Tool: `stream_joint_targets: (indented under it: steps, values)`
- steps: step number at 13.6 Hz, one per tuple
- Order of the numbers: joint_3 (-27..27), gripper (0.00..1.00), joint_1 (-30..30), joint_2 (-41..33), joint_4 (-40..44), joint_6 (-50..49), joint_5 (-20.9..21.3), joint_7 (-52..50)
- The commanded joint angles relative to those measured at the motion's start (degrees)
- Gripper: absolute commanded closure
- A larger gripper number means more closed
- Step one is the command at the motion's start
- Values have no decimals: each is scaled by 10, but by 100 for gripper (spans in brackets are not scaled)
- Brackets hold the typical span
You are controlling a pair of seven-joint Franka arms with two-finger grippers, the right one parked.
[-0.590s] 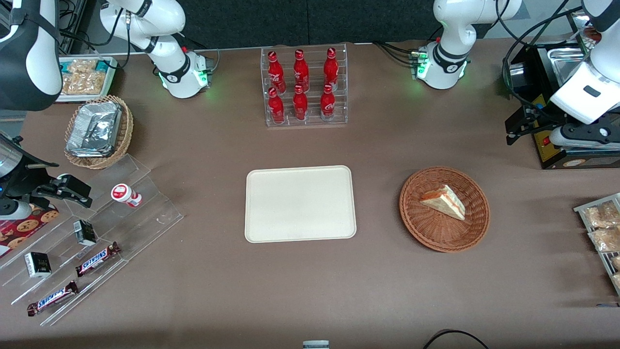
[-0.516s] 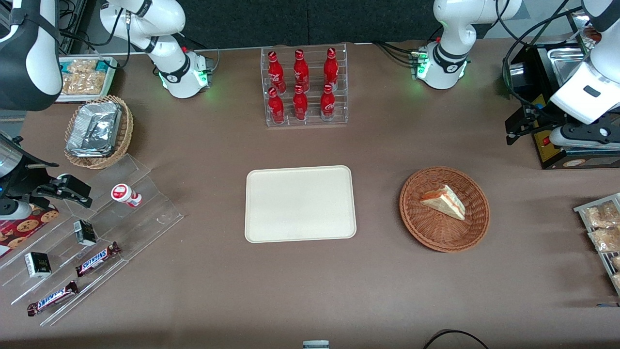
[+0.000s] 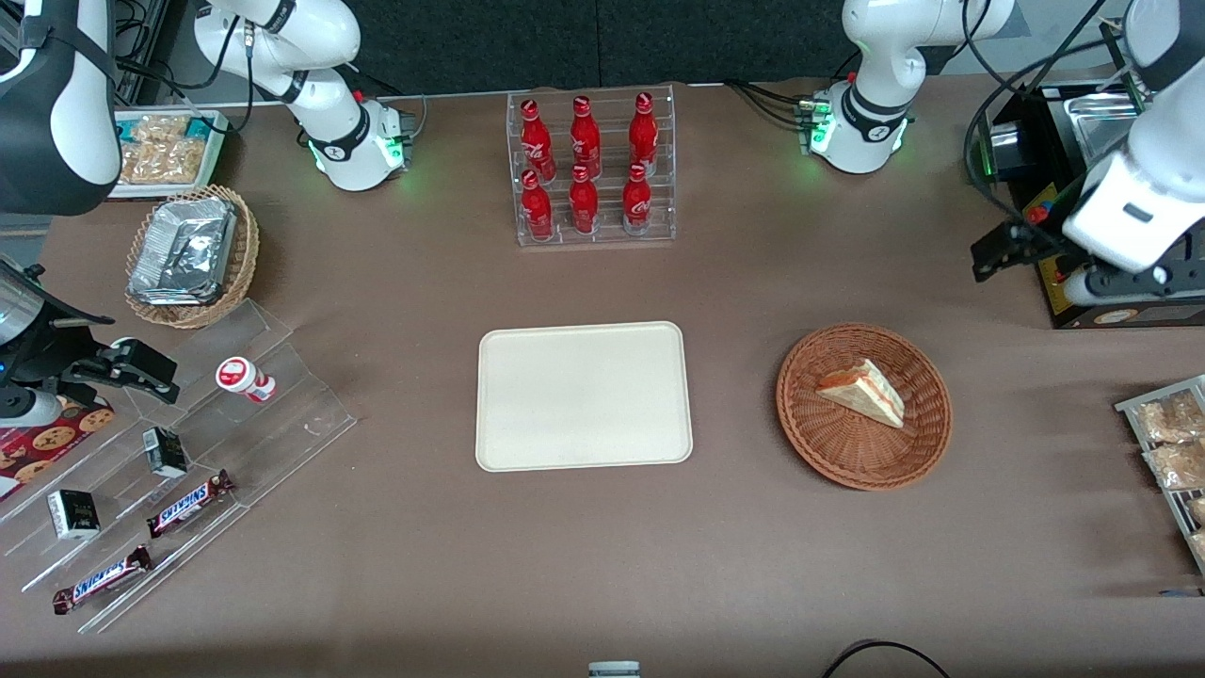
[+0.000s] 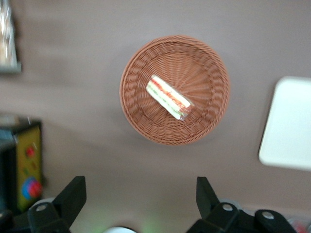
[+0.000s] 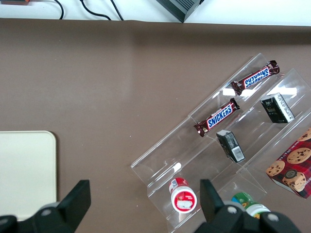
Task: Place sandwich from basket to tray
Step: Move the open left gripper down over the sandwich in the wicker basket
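Wrist view: jaws spread wide above sandwich (image 4: 168, 97) lying in basket (image 4: 204, 58)

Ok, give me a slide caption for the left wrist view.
Open gripper hovers above the sandwich lying in its wicker basket, tray alongside.

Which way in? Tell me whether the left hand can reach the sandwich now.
Probably yes, from above. The hand is open and high, the sandwich lies uncovered in the basket, and nothing stands between them.
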Motion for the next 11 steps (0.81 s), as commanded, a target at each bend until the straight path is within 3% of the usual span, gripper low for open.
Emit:
stream_joint_targets:
  steps: [1, 3, 8, 11]
  values:
    - [-5, 0, -10, 53, 11, -7, 5, -218]
    - [-5, 0, -18, 70, -8, 14, 6, -244]
    - [-5, 0, -36, 76, -148, 228, 6, -401]
    - [-5, 0, -36, 76, -223, 333, 5, -410]
